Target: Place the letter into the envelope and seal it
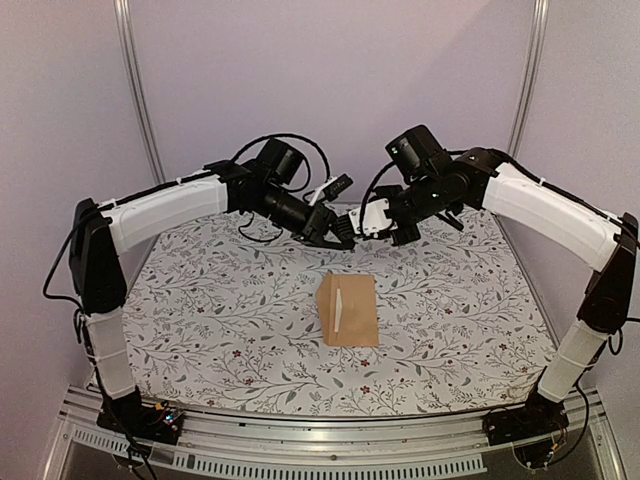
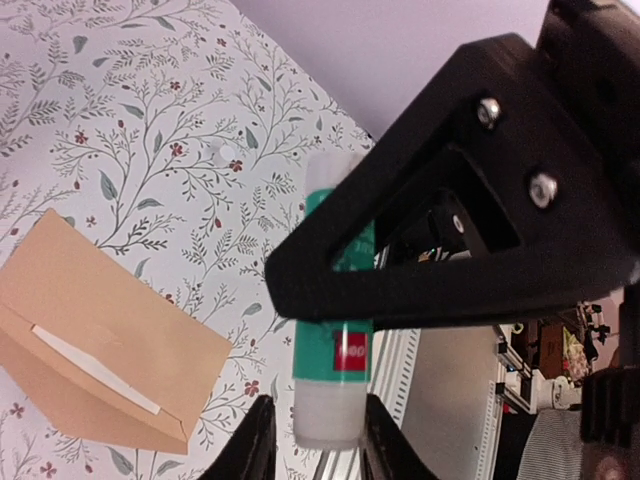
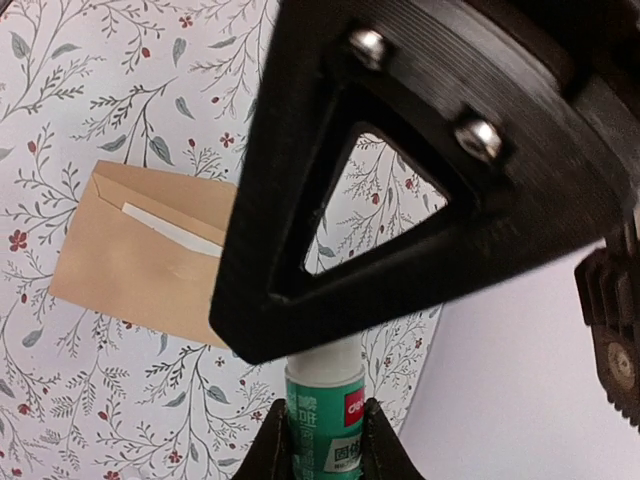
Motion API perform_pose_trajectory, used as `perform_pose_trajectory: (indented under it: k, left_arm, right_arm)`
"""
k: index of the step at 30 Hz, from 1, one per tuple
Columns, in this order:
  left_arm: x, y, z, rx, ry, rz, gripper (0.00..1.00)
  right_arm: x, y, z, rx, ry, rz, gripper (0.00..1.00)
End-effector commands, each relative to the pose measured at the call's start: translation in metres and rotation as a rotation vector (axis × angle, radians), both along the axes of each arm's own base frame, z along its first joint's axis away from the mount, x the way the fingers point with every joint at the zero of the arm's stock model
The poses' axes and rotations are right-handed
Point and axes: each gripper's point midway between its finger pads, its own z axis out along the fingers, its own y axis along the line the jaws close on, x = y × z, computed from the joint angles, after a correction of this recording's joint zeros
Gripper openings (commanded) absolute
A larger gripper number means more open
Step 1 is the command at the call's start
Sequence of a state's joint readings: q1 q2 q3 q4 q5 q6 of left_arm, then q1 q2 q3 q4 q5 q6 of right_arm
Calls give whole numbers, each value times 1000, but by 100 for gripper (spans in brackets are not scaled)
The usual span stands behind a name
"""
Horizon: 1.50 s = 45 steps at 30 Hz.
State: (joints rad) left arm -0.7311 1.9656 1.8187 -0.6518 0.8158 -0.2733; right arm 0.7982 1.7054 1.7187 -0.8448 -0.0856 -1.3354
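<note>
**Floral table: glue stick bridged between both grippers, envelope flat at centre**

Floral-patterned cloth (image 1: 200, 310) covers the table you are working over, with plain pale walls behind it. In the top view, the envelope (image 1: 350, 315) lies flat on the cloth just below the middle of the frame, well apart from both arms. The letter (image 1: 339, 305) shows only as a thin white strip running across the envelope's face. You cannot see the rest of it.

Both arms reach inward and meet above the far part of the table, in the upper middle of the top view. They are raised off the cloth.

Your right gripper (image 3: 322, 412) is narrow, its fingers pressed against both sides of the green-labelled body of a glue stick (image 2: 335, 350) at the bottom of its wrist view.

Your left gripper (image 2: 320, 402) is also narrow and flanks the stick's white end at the bottom of its own view. One finger touches the stick and a sliver of cloth shows beside the other, so you cannot tell whether it grips.

In each wrist view the other gripper's black frame fills the upper right, with the envelope to the left on the cloth.
</note>
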Motion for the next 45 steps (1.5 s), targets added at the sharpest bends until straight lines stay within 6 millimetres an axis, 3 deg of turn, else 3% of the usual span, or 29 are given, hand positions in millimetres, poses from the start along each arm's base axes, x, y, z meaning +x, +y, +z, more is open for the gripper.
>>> perform_pose_trajectory:
  k: [1,6,11,15,22,32,39,45]
  left_arm:
    - [7,29,8,17,-104,90,29]
    - [25,68,-29,118,-145,283,31]
    - [42,102,-64,210,-134,453,20]
    - [48,120,-89,245,-90,535,0]
    - [47,136,-142,341,10,595,0]
    - [46,122,-189,341,112,549,0]
    - [48,110,-200,312,146,517,0]
    - [50,91,-210,282,166,472,0]
  right_arm:
    - [1,-5,-10,148,244,-148,0]
    - [-2,-16,-32,285,546,-285,0]
    - [0,-20,-58,365,816,-400,0]
    - [11,-23,-87,392,992,-490,0]
    - [17,-15,-130,363,1128,-565,0]
    - [24,-15,-177,314,1186,-663,0]
    - [25,-16,-208,283,1217,-712,0]
    - [28,-19,-222,276,1215,-764,0]
